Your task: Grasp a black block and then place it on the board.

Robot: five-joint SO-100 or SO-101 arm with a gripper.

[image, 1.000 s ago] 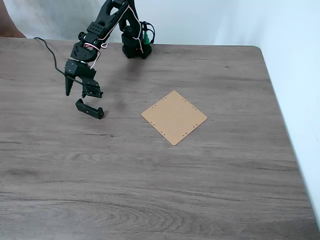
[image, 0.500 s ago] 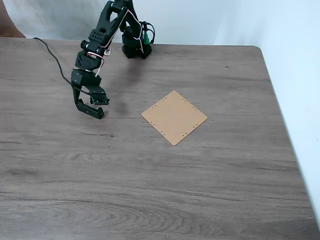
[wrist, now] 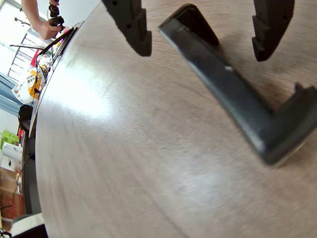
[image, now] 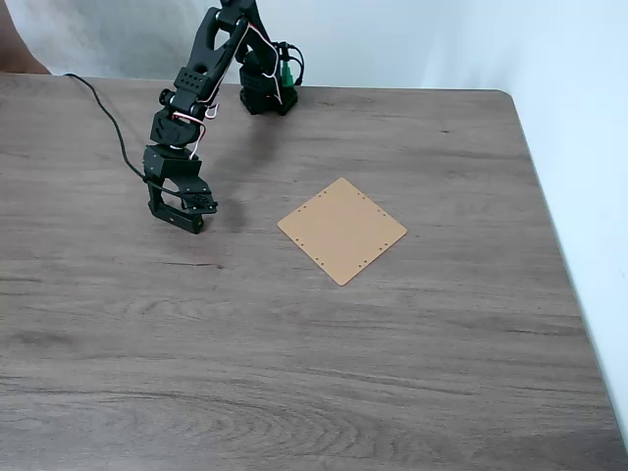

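A: Where was the tool [image: 175,209], and how did it stand?

B: In the fixed view it was low over the far left part of the worktop [image: 314,343], pointing down at the black block [image: 178,220]. In the wrist view the tool [wrist: 205,49] stood wide: its two dark fingers [wrist: 130,22] came in from the top edge, one on each side of the block [wrist: 237,99], and there was a clear gap between each finger and the bar. It held nothing.

A: And the block itself?

B: It lay flat on the worktop, near the left edge and closer to the far edge than to the near one. In the wrist view it was a long dark bar with raised ends, and it ran obliquely between the fingers; one raised end was up between them, the other was low at the right.

A: Where was the board [image: 341,231]?

B: It lay flat around the middle of the worktop, well apart from the block, to the right of it in the fixed view. It was turned so that one corner pointed to the near edge. Small holes ran along its sides.

A: Anything else there?

B: The arm's base [image: 265,93] stood at the far edge, and a black cable [image: 103,113] ran over the worktop from the far left corner toward the arm.
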